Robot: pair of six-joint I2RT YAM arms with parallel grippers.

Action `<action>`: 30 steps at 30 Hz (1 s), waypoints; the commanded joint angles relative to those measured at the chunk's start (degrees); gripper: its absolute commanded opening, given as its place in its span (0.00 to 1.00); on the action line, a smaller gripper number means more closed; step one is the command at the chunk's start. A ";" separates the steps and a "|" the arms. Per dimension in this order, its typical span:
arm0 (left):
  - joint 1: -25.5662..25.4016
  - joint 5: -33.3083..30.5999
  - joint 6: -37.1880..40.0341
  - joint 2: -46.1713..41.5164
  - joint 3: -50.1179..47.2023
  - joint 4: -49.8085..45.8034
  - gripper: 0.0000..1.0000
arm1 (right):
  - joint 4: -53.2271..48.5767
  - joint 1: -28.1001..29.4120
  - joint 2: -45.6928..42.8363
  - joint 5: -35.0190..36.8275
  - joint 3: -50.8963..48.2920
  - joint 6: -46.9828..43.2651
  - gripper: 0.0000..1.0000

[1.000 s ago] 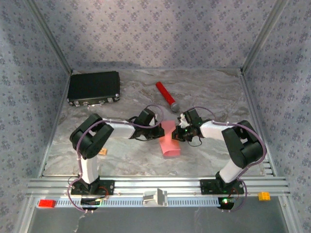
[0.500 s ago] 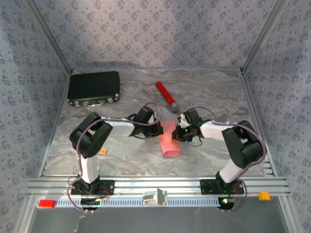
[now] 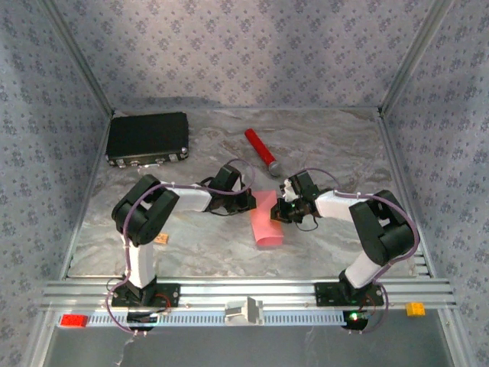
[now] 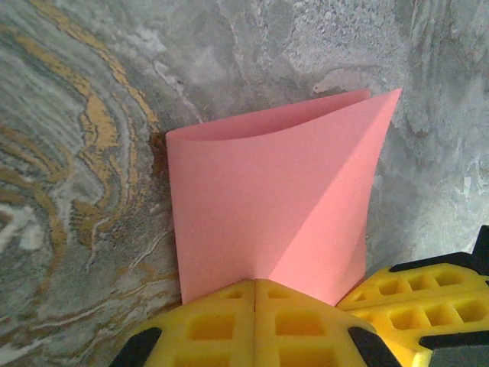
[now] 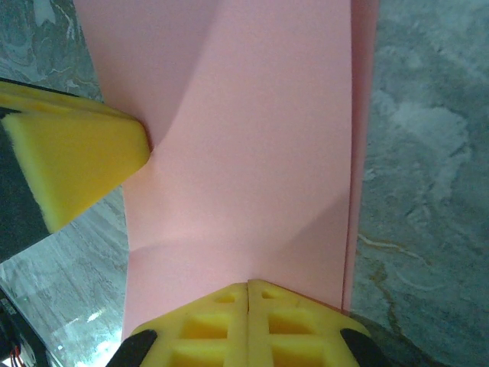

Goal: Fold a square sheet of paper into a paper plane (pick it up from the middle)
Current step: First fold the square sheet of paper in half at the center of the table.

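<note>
Pinching folded square sheet of paper (image 4: 267, 199): left tool (image 4: 254, 284) and right tool (image 5: 248, 287) both clenched on it.

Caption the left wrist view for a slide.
Left gripper shut on one edge of the square sheet of paper, folded over on the marble table, right gripper alongside.
</note>
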 commanded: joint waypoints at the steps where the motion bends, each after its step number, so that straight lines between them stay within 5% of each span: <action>1: 0.54 -1.82 1.11 -0.71 0.90 -4.03 0.00 | -6.20 -0.33 0.99 4.93 -2.31 0.40 0.00; 15: 0.56 5.02 2.97 2.42 5.78 -2.20 0.00 | -6.19 -0.41 1.21 4.98 -2.31 0.44 0.00; 30: 3.29 0.12 3.94 5.63 7.06 -4.93 0.00 | -5.98 -0.39 1.60 4.98 -2.57 0.37 0.00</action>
